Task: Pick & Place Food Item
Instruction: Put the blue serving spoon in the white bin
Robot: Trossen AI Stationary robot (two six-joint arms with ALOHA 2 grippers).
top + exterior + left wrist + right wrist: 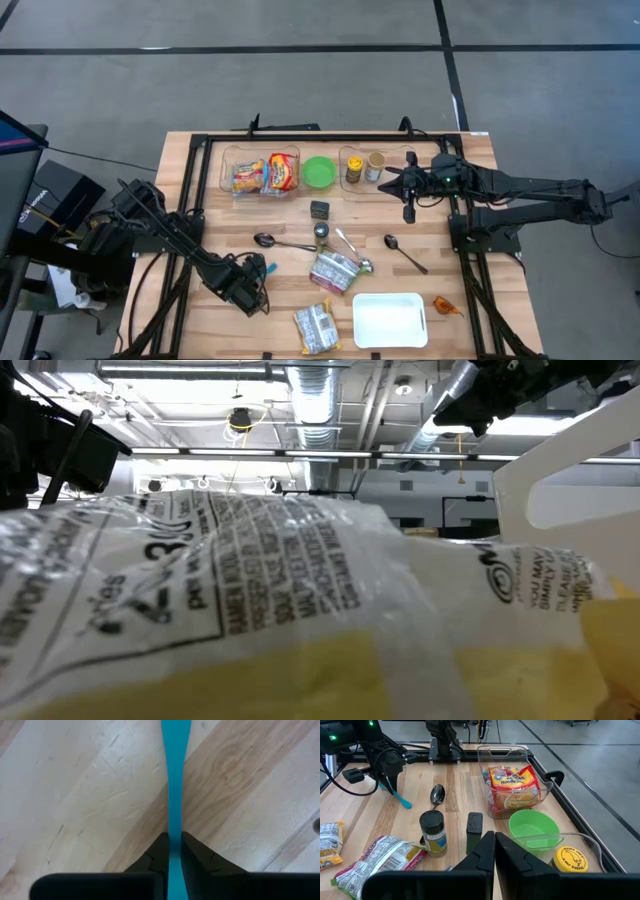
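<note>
Blue utensil handle (175,795) sits clamped in my left pincer (170,851); thin grip, I judge it may twist loose near the spoon (268,240).

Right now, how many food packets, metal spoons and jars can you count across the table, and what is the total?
Food packets: 4
Metal spoons: 3
Jars: 3
Total: 10
</note>
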